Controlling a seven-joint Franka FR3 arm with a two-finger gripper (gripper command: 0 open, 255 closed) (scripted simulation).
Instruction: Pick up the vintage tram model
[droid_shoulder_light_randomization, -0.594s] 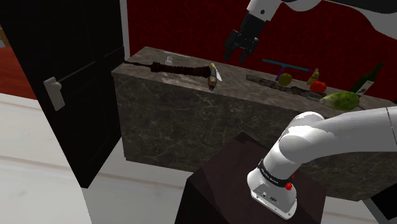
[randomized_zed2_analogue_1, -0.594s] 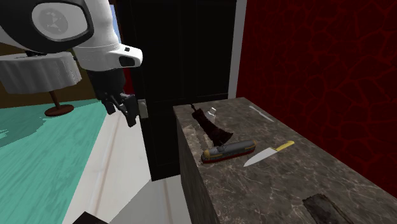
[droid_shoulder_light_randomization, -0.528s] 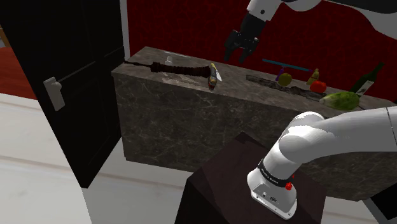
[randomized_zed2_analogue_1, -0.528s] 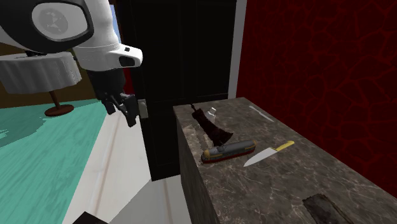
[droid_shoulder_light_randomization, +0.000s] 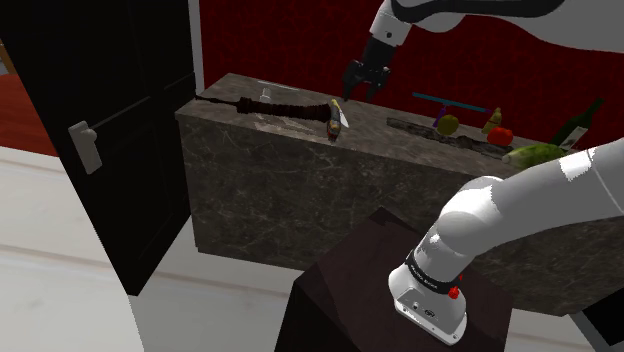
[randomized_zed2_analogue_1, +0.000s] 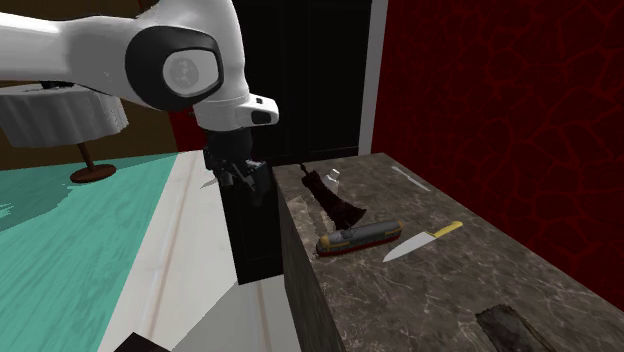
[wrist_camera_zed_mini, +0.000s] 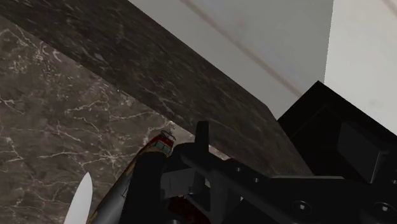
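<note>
Dark marbled surface (randomized_zed2_analogue_1: 455, 295) carries the tram model (randomized_zed2_analogue_1: 358, 237) lying crosswise from its front edge, nearly beneath the open, empty end effector (droid_shoulder_light_randomization: 360, 88).

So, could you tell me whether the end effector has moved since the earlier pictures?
Yes. In the second exterior view the end effector has shifted toward that view's right, up to the edge of the counter, closer to the tram model.

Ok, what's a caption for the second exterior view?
Black gripper hovers near the tram model and knife on the counter.
</note>
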